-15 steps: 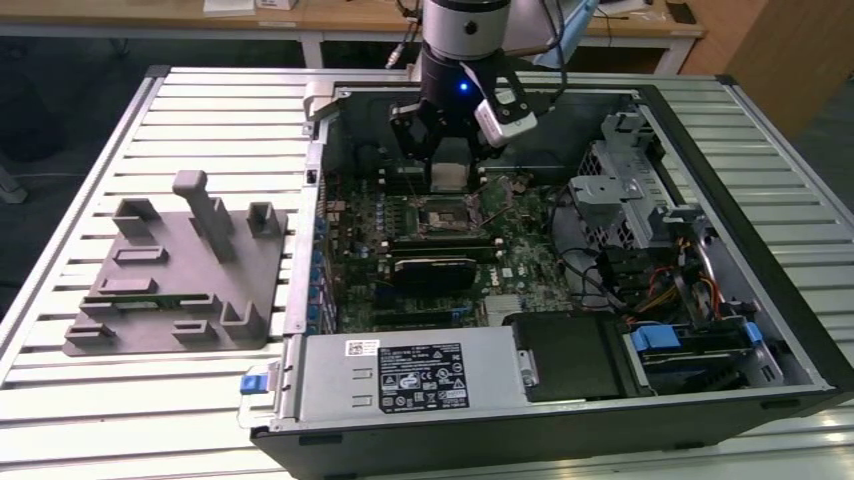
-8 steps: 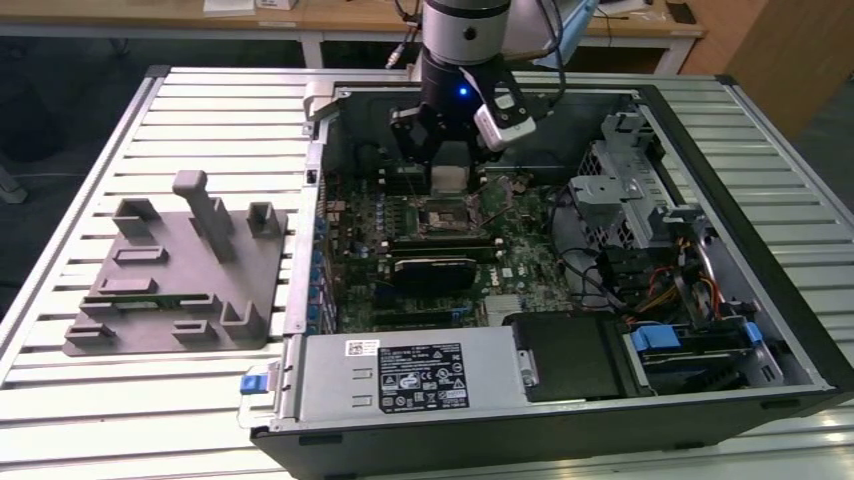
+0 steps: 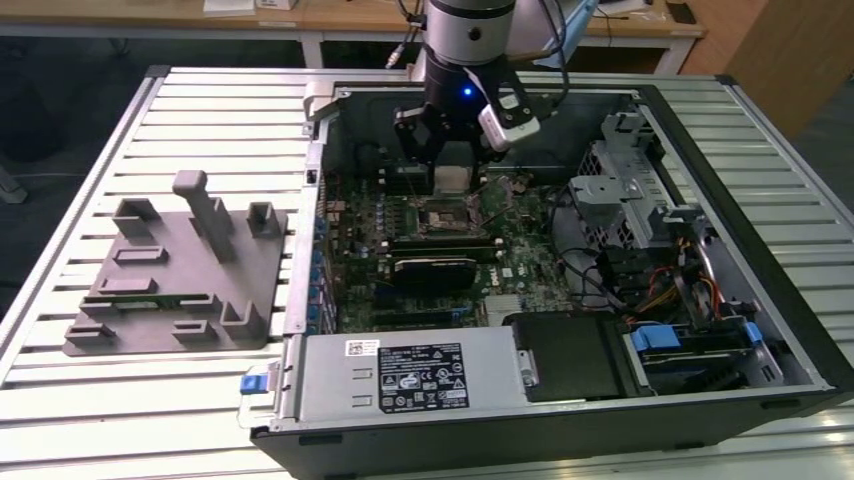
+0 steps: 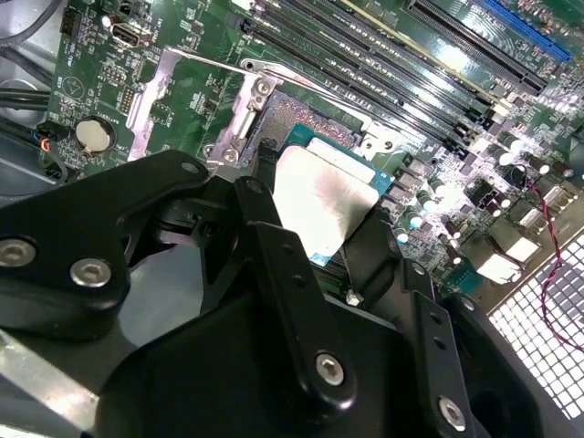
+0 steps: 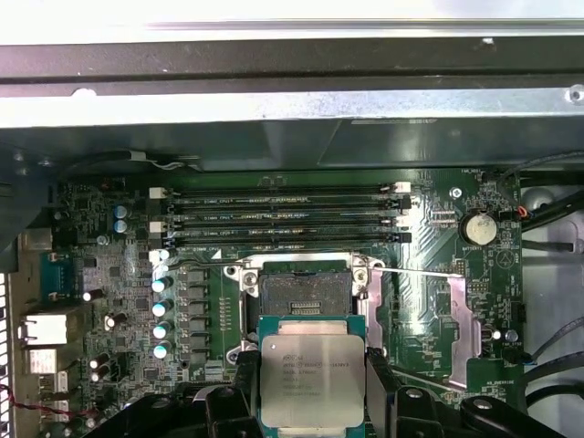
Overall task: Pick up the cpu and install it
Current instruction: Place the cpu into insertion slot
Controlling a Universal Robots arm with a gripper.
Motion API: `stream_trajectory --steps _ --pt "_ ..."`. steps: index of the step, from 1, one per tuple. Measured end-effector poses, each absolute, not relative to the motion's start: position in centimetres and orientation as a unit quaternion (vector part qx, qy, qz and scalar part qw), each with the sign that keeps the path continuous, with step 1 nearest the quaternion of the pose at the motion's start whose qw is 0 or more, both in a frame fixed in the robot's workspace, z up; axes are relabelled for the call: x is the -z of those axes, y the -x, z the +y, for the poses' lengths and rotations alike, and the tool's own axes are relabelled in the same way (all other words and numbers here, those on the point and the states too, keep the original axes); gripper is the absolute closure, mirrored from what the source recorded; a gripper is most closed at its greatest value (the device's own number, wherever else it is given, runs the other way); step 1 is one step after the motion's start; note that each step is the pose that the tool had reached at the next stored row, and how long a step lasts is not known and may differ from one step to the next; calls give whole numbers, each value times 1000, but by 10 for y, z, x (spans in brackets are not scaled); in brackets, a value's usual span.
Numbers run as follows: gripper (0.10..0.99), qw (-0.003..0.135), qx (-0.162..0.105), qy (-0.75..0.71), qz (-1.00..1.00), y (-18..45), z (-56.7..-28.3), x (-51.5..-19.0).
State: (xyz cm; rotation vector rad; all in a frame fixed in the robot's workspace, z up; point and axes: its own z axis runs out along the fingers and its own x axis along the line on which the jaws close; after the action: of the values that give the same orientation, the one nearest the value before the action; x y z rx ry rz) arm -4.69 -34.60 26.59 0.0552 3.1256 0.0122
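Plainly the cpu (image 5: 312, 379) is held in the air, not yet seated: the gripper (image 3: 454, 172) hangs inside the open computer case (image 3: 601, 425), its fingers (image 5: 379, 388) set wide apart on two opposite edges of the chip. In the first wrist view the silver plate sits just beside the bare socket (image 5: 304, 294), overlapping its near frame rather than lying square over it. The second wrist view shows the chip at a slant to the board, though the camera's own angle may account for that. The main risk, as I judge it, is a descent that is offset or tilted, so that a corner lands first and bends the socket's fine contacts. A grip on thin edges could also let the chip slip or twist. Whether its notches match the socket's keys I cannot tell, and a wrong orientation would stop it seating.
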Motion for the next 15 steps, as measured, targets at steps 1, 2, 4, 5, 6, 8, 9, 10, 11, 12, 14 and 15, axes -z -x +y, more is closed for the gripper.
stream_trajectory --steps 1,2,4,5,6,8,9,10,11,12,14,15 --pt "541 8 -4 -18 1000 47 -346 -266" --pt "541 8 -4 -18 1000 47 -346 -266" --pt "541 8 -4 -18 1000 47 -346 -266" --pt "541 8 -4 -18 1000 47 -346 -266" --pt "541 8 -4 -18 1000 47 -346 -266" --pt "541 8 -4 -18 1000 47 -346 -266" --pt "541 8 -4 -18 1000 47 -346 -266" --pt "541 8 -4 -21 1000 47 -346 -266" --pt "541 8 -4 -27 1000 47 -346 -266" --pt "541 8 -4 -34 999 47 -346 -266" --pt "541 8 -4 -49 999 47 -346 -266" --pt "541 8 -3 -56 998 47 -346 -266"
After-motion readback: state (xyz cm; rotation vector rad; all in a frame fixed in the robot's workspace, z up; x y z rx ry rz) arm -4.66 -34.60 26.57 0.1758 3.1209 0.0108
